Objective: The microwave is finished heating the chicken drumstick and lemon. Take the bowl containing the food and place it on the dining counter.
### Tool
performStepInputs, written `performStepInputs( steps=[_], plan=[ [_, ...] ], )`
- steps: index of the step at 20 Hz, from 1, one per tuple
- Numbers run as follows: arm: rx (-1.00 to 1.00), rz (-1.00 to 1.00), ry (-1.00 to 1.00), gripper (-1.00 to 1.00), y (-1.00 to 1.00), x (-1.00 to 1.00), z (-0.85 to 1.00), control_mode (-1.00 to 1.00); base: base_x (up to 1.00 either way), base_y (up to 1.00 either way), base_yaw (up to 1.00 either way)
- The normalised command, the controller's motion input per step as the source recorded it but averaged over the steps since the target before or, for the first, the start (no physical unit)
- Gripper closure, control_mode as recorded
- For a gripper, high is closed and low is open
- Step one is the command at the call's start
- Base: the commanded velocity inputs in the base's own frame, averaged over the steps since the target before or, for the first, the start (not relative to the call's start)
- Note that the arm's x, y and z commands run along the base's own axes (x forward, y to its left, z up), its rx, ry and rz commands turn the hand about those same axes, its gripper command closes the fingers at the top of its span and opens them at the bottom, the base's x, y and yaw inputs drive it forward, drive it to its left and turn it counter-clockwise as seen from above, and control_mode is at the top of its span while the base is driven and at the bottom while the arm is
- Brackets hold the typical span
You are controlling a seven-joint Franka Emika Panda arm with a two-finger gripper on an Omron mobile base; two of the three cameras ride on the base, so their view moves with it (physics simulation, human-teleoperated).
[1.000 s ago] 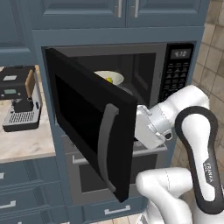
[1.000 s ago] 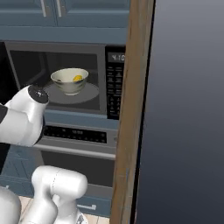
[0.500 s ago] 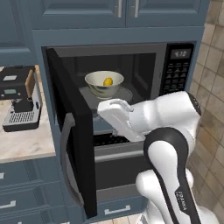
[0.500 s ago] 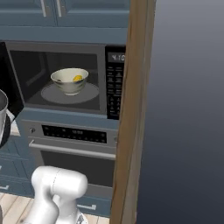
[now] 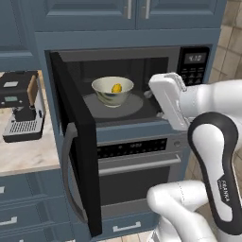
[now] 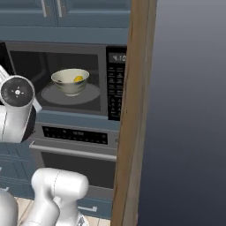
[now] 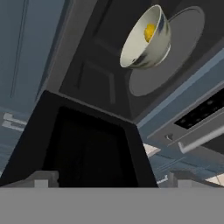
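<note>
— Black glass and a grey handle: is that the microwave (image 5: 193,66) with its door (image 5: 79,142) swung out to the left?

— Yes, the door stands wide open, and the cavity is in plain sight from both base views.

— Where is the bowl (image 5: 112,91)?

— Inside the microwave, upright on the round turntable (image 5: 137,105), about in the middle of the cavity. The right base view shows the bowl (image 6: 70,81) left of the microwave's keypad (image 6: 115,84).

— And what is in it?

— The lemon (image 5: 116,88), a small yellow spot against the inner wall. It shows in the right base view too (image 6: 78,79). I cannot make out anything else in the bowl.

— How does the tool (image 7: 113,179) stand?

— Wide apart and holding nothing. In the hand view one light grey fingertip (image 7: 43,178) rises at the lower left and the other at the lower right, with the open door's dark edge between them.

— Where does the bowl lie relative to it?

— Well apart. The hand view is rolled, so the bowl (image 7: 146,41) appears tipped, up and to the right of the tool's midline, with the lemon (image 7: 149,31) in its hollow and the turntable (image 7: 177,48) behind. From the left base view the white hand sits just in front of the microwave's opening, at its right side, and the bowl is left of it and deeper in.

— Anything touching the bowl?

— Nothing but the turntable under it.

— What is under the microwave?

— The oven (image 5: 137,163) with its horizontal handle. Left of the microwave, a coffee machine (image 5: 21,111) stands on a pale countertop (image 5: 26,158).
</note>
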Motion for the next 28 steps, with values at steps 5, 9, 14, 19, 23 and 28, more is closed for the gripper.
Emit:
performStepInputs(
  steps=[5,9,14,19,23,28],
  plan=[
    [-0.08,-0.26,0.21,-1.00,-0.92,0.56,-0.10,-1.00,0.00,0.00,0.00],
    [-0.01,-0.10,0.14,-1.00,-0.02,0.33,-0.30,-1.00,0.00,0.00,0.00],
    [-0.01,-0.13,0.07,-1.00,0.13,0.87,-0.47,-1.00,0.00,0.00,0.00],
    [0.00,-0.07,0.10,-1.00,0.21,0.88,-0.28,-1.00,0.00,0.00,0.00],
    [0.00,0.00,0.13,-1.00,0.12,0.71,-0.25,-1.00,0.00,0.00,0.00],
    [0.00,0.00,0.10,-1.00,0.13,0.65,-0.19,-1.00,0.00,0.00,0.00]
  ],
)
